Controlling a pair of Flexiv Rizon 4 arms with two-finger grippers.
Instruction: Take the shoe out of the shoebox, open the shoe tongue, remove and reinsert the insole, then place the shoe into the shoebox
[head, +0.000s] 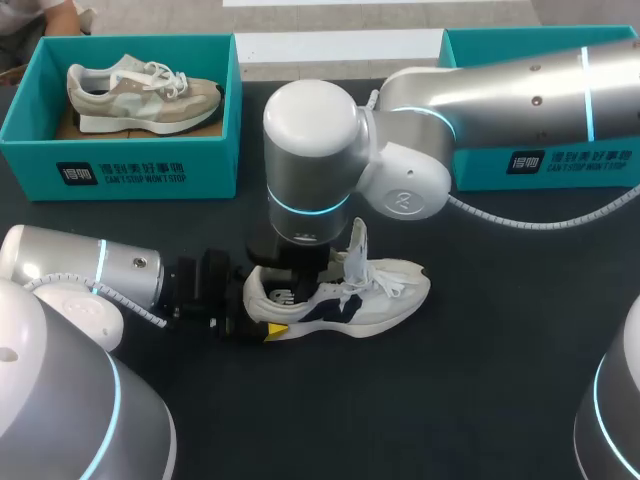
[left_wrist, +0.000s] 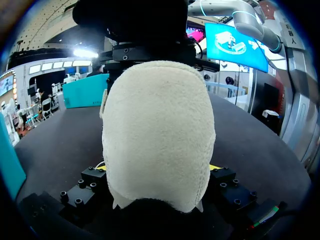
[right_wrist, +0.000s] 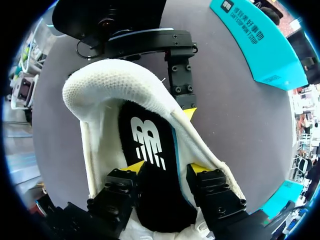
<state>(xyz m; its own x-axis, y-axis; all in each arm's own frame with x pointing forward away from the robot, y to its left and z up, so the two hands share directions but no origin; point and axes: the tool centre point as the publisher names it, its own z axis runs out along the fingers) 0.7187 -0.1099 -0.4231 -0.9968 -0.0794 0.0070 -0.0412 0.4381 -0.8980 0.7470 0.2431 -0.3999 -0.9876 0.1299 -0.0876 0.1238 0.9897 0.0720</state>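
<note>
Black table (head: 500, 360): left end effector (head: 268, 322) clamps shoe (head: 392, 295) heel, right end effector (right_wrist: 166, 167) spread inside.

a beige shoe (head: 140, 95) lies in the left teal box (head: 130, 172) on the black table (head: 480, 400).

The shoe (head: 385, 290) has a white mesh-cloth upper and a fuzzy heel (left_wrist: 157, 135); the table (head: 480, 380) looks matt.
</note>
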